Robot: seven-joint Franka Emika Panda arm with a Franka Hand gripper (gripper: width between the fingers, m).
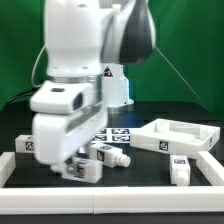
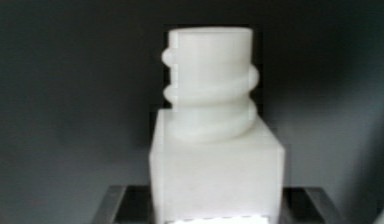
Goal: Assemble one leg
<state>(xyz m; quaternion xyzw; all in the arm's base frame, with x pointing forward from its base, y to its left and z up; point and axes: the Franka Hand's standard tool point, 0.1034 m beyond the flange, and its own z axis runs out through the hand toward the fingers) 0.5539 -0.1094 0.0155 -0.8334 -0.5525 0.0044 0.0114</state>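
In the wrist view a white leg fills the middle. Its block-shaped body sits between my gripper's two dark fingers, and its round threaded end points away from the camera. The jaws are shut on the block's sides. In the exterior view my gripper is low over the table at the front left, with the tagged leg in it. Another leg lies just beyond it, and one more leg lies at the front right.
The large flat white panel with a raised rim lies at the exterior view's right. The marker board lies behind the gripper. A tagged white block sits at the left. A white rail borders the table's front.
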